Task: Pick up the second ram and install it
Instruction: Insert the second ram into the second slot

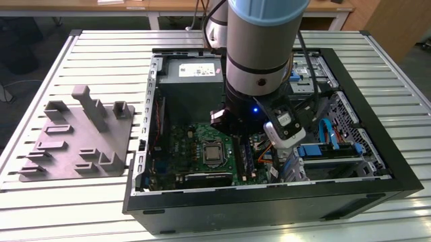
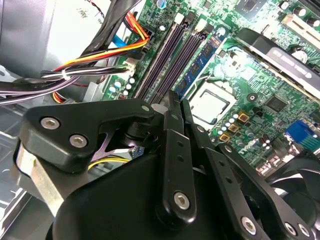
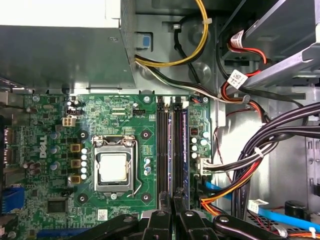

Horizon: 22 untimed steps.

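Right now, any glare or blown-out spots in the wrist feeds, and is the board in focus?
First wrist view: green board sharp, blown-out white strip above the grey metal box, sheen on the processor lid. Second wrist view: claw dark up front, board behind sharp. Exterior view: even light, blue lamp glowing on the arm.

this is looking like a robotics lab or test workshop: an open desktop computer case (image 1: pixel 269 201) is lying on a slatted aluminium workbench (image 1: pixel 88 201), a grey moulded parts fixture (image 1: pixel 77 138) is sitting beside it, and wooden desks (image 1: pixel 81 6) are standing behind.
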Each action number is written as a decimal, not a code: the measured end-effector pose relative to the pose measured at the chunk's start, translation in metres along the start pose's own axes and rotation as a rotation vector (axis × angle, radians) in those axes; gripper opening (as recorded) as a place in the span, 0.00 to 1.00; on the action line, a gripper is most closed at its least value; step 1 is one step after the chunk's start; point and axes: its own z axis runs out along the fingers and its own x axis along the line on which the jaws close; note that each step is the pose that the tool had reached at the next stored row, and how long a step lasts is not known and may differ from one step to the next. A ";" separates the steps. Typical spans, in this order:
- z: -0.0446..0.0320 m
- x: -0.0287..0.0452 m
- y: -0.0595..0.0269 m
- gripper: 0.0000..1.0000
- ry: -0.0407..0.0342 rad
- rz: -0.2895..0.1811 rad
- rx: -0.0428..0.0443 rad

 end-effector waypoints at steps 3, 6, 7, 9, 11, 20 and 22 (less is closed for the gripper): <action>0.0011 0.0001 0.0000 0.14 0.0000 0.000 0.0000; 0.0022 0.0001 -0.0001 0.14 -0.0001 0.000 -0.0001; 0.0025 0.0002 -0.0001 0.14 0.0000 0.000 0.0000; 0.0033 0.0002 -0.0002 0.14 0.0000 0.000 -0.0001; 0.0041 0.0003 -0.0002 0.14 0.0000 0.000 0.0000; 0.0080 0.0005 -0.0005 0.14 -0.0001 0.000 0.0000; 0.0088 0.0005 -0.0005 0.14 0.0000 0.000 0.0000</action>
